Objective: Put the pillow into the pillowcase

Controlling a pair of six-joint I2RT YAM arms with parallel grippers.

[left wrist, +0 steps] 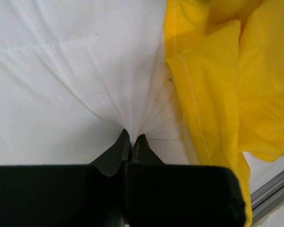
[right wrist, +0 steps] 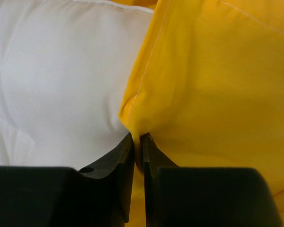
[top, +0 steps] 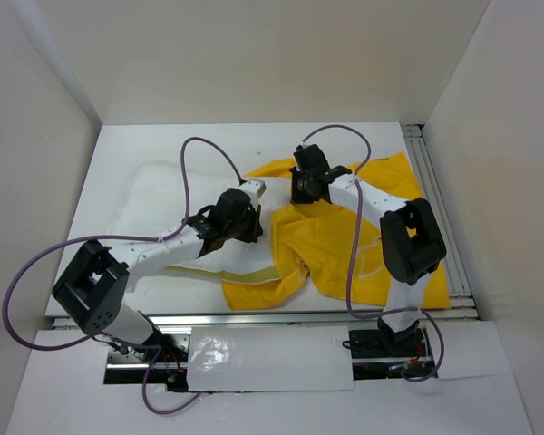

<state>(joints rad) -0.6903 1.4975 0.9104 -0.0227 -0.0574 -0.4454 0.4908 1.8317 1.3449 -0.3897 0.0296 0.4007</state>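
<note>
From above, the pillow [top: 154, 195] lies on the left half of the table [top: 254, 140], with the left arm stretched over its near edge. The yellow pillowcase [top: 322, 245] lies rumpled on the right half, and its left edge meets the pillow. The left gripper [top: 252, 216] and right gripper [top: 301, 192] sit close together at that meeting line. There's open table on the far side. The walls stand close on the left and right, and a metal rail [top: 435, 199] runs along the right edge.

On the left wrist camera, the fingers [left wrist: 120, 149] are clamped shut on a pinch of white pillow cover, with pleats fanning out from the bite. Just to the right is the pillowcase's stitched hem. The pillow looks light, puffy and squashy, so a pinch of the cover like this one seems the sensible hold.

On the right wrist camera, the fingers [right wrist: 125, 156] are closed on a fold of the pillowcase edge, and the pillow bulges right beside it. That fabric looks thin and limp, likely to sag or slip, so I'd hold it at the hem to keep the mouth open. I can't tell whether one layer is gripped or two.
</note>
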